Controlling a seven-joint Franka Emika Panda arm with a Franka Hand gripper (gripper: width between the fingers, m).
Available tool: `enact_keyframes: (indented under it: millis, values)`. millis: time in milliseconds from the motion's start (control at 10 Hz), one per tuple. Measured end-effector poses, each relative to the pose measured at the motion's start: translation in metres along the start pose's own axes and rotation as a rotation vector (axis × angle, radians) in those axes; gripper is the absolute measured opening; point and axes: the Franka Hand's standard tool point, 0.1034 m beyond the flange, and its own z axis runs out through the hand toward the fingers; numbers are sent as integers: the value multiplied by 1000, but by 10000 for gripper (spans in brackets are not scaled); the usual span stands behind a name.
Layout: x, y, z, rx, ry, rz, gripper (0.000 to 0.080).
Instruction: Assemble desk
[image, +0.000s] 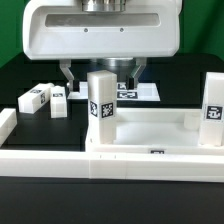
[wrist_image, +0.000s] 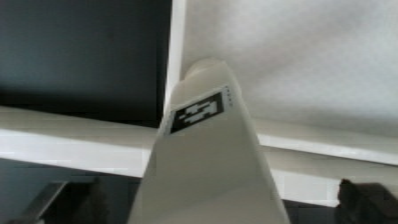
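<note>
Pincer (image: 101, 72) (wrist_image: 205, 203) of the white robot arm, jaws spread wide and gripping nothing, hangs directly above a short square white plastic tag-marked leg (image: 102, 112) (wrist_image: 210, 150). This leg stands upright at the 9 o'clock end (exterior view) of the large white rectangular tray-like desk top (image: 150, 130). A second upright leg (image: 213, 110) occupies its 3 o'clock end. Two loose legs, one (image: 35, 98) beside the other (image: 58, 103), lie on the black tabletop (image: 25, 75) farther toward 9 o'clock. Wrist view: dark fingers (wrist_image: 50, 200) flank the first leg's plain upper end without touching it.

The upright leg (image: 101, 108) hides part of the marker board (image: 148, 92); a second leg (image: 214, 108) is clipped at the picture's edge.
</note>
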Motion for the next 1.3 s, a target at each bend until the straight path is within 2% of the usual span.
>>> enact_keyframes:
  millis: [300,500,600,700,800,900,1300]
  values:
    - [-2,5,0,-3,-2,-222,649]
    - [-2,5,0,-2,-2,-225,622]
    - [-2,4,0,-2,-2,-219,436]
    - [-2,4,0,-1,-2,-202,436]
    - [-2,5,0,-2,-2,-203,288]
    - [-2,5,0,-2,-2,-202,288]
    - [-2,4,0,2,0,139,288]
